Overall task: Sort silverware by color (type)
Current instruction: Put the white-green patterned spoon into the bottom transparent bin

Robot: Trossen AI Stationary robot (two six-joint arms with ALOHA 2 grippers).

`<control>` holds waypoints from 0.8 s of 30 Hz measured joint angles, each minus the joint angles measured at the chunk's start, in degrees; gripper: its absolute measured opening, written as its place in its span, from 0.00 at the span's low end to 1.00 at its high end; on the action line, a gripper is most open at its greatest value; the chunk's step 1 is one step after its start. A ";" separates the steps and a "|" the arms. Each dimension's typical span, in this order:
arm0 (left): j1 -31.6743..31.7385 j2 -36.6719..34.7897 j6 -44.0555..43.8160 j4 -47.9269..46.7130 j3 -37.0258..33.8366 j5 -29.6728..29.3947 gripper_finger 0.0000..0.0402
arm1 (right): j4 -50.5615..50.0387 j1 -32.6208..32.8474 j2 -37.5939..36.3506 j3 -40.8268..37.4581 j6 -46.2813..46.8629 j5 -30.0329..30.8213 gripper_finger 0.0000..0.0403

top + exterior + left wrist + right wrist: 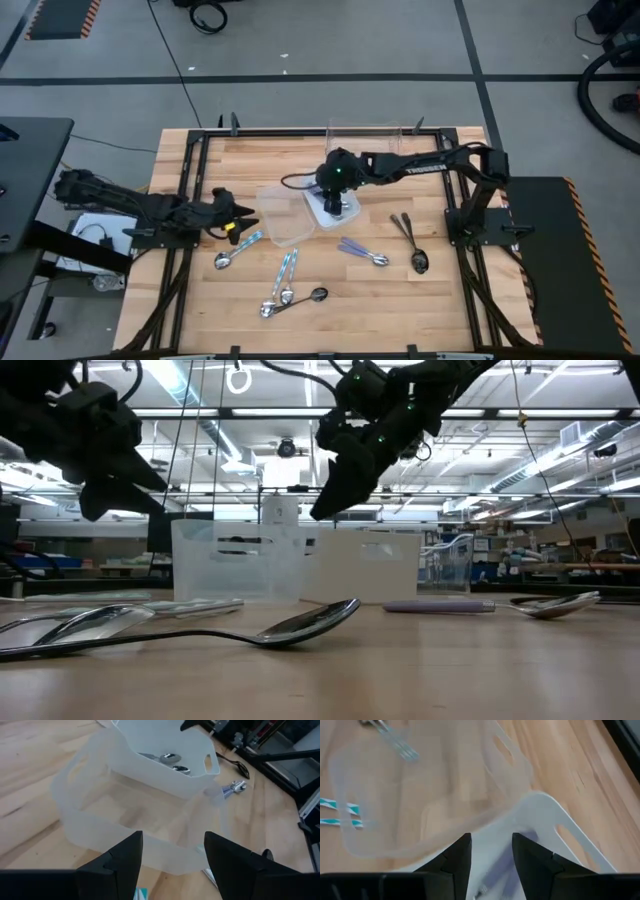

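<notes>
Spoons lie on the wooden table: blue-handled ones [240,250] [285,275], a dark one [305,296], two purple-handled ones [360,252] and two dark ones [410,240]. A white bin [318,212] at the middle holds spoon heads [170,760]. A clear bin [285,228] stands against its left side. My right gripper [336,200] hangs open and empty above the white bin [555,820]. My left gripper [243,213] is open and empty, left of the clear bin [125,820] and pointing at it.
Another clear container [365,135] stands at the table's far edge. A black frame [190,170] runs around the table. Bare wood [400,310] shows along the near edge, right of the spoons.
</notes>
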 joint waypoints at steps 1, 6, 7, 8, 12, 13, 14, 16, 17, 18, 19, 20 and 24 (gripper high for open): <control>-0.69 1.38 -0.67 -0.12 0.71 -0.52 0.55 | 1.19 0.41 -0.14 -0.86 -0.21 1.00 0.37; -4.49 10.28 -4.10 -0.12 5.42 -2.88 0.55 | 8.57 1.54 -3.66 -5.49 0.07 3.11 0.37; -5.35 12.35 -4.64 -0.07 6.50 -3.40 0.55 | 9.70 1.77 -4.39 -6.67 0.38 3.14 0.37; -6.21 14.23 -4.97 -0.41 7.49 -3.76 0.55 | 10.59 2.11 -4.95 -7.90 0.55 3.25 0.37; -9.03 21.37 -7.67 -0.88 11.04 -4.50 0.55 | 14.75 4.42 -8.09 -12.53 0.91 5.15 0.37; -9.69 23.05 -8.45 -1.16 11.96 -4.58 0.55 | 15.60 5.03 -8.87 -13.63 1.18 6.34 0.37; -10.30 24.41 -9.50 -1.41 12.79 -4.63 0.55 | 15.54 5.57 -9.55 -14.57 1.42 7.37 0.37; -11.30 27.07 -11.25 -1.53 14.23 -4.59 0.55 | 15.28 6.65 -10.61 -16.00 1.60 8.97 0.37; -11.85 28.32 -12.45 -1.86 14.92 -4.60 0.55 | 15.34 7.15 -11.42 -16.80 1.74 9.32 0.37; -12.30 29.64 -13.61 -1.83 15.62 -4.60 0.55 | 15.76 7.69 -12.20 -17.55 2.12 9.47 0.37; -12.71 30.90 -14.63 -1.76 16.34 -4.56 0.55 | 16.91 8.15 -12.84 -18.33 2.66 9.38 0.37; -13.18 32.05 -15.75 -1.88 17.03 -4.60 0.55 | 17.67 8.55 -13.47 -19.40 3.09 9.23 0.37; -14.62 36.99 -19.75 -2.09 19.66 -4.61 0.55 | 23.63 10.97 -15.59 -25.36 4.35 9.16 0.37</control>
